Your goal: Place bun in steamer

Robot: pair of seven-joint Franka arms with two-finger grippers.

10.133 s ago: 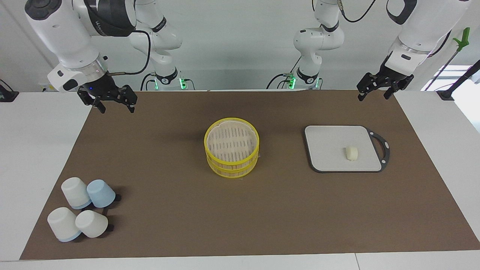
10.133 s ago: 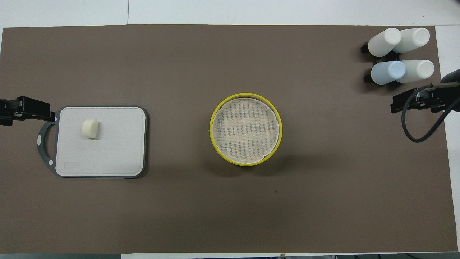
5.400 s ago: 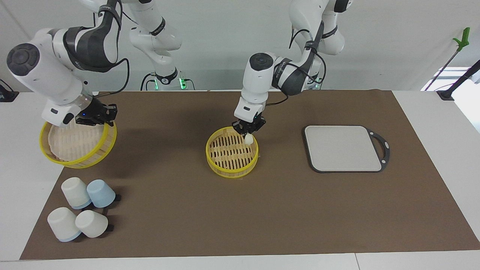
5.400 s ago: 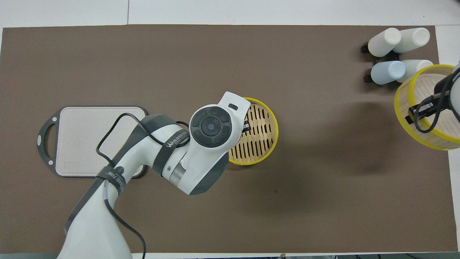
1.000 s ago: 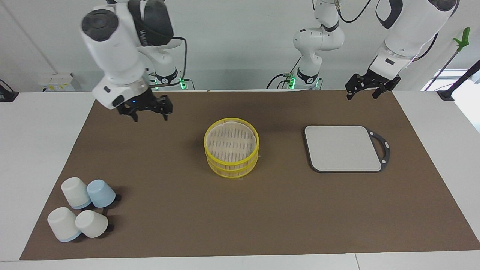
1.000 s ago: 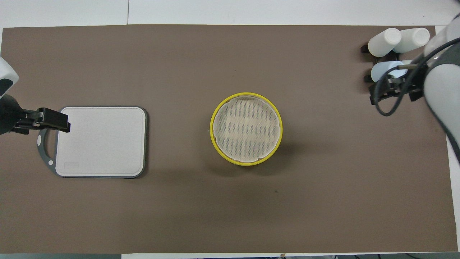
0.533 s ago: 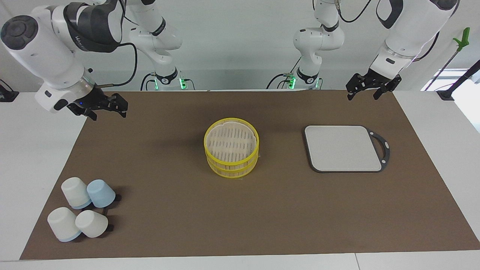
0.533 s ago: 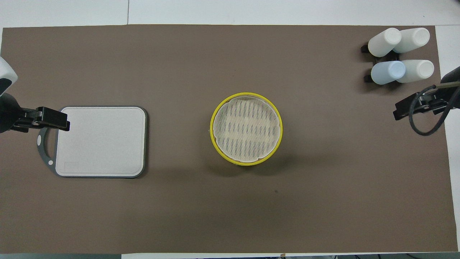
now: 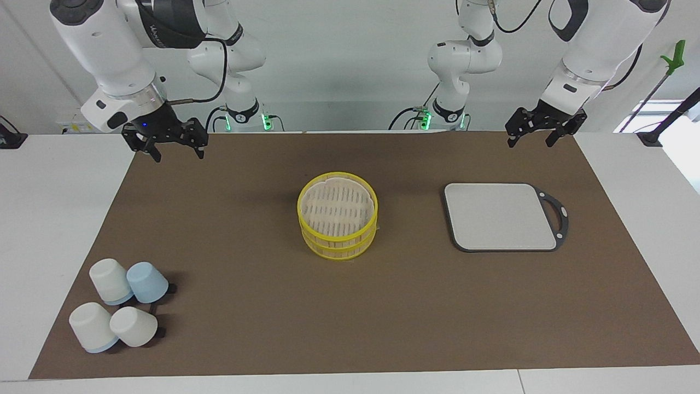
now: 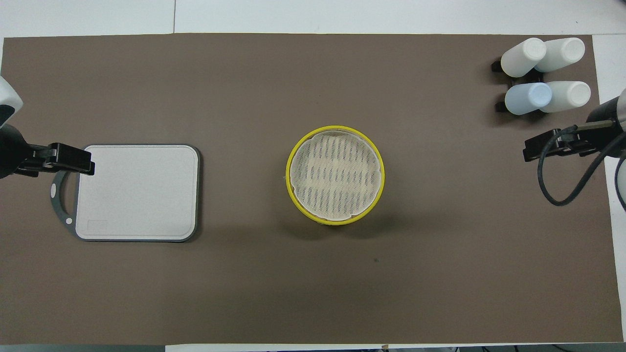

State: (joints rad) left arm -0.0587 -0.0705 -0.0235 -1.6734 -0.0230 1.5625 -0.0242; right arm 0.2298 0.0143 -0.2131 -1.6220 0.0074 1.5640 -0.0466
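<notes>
The steamer [image 9: 337,254] stands in the middle of the brown mat, with its yellow-rimmed top piece [image 9: 338,206] stacked on it; it also shows in the overhead view [image 10: 289,182]. The bun is hidden; it shows in neither view. My left gripper [image 9: 529,141] hangs open and empty in the air over the mat's edge by the robots, near the grey board; it shows in the overhead view [image 10: 68,159]. My right gripper [image 9: 178,155] hangs open and empty over the mat's corner at the right arm's end; it shows in the overhead view [image 10: 547,145].
A grey rounded-square board [image 9: 500,216] with a dark handle lies bare toward the left arm's end [image 10: 137,190]. Several white and blue cups [image 9: 117,306] stand upside down on a rack at the right arm's end, farther from the robots [image 10: 543,73].
My right gripper swung out toward the right arm's end of the table, then came back a little and rose. The left gripper has hardly moved. The steamer stays closed.
</notes>
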